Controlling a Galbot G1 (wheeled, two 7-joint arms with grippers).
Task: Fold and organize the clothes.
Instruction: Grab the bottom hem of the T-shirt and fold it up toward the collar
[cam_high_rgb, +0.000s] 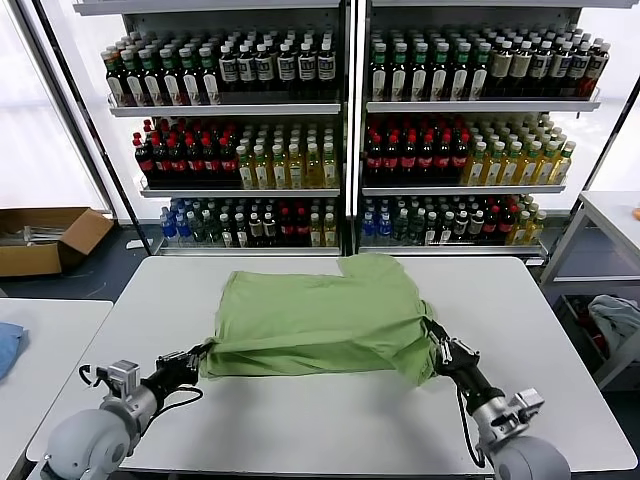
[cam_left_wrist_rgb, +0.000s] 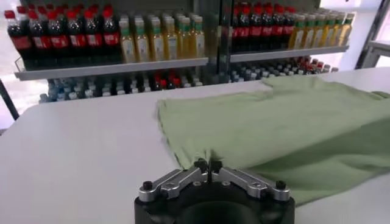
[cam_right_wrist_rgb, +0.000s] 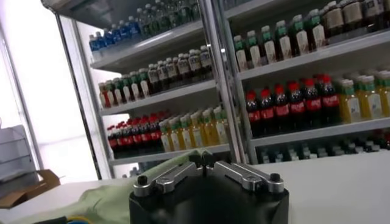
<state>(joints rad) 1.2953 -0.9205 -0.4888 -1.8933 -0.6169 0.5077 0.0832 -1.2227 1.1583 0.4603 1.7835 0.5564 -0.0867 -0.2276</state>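
Shirt (cam_high_rgb: 315, 320) front side hidden; collar, print can't be seen.

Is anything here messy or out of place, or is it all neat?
Mostly neat. The green shirt lies half folded on the white table, one sleeve sticking out toward the shelves, its near corners pinched by the left gripper and right gripper. A cardboard box sits open on the floor.

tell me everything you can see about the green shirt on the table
The light green shirt looks like soft cotton, plain on the side showing, lying flat and partly folded on the white table. One sleeve points toward the shelves. The left gripper pinches its near left corner, the right gripper its near right corner.
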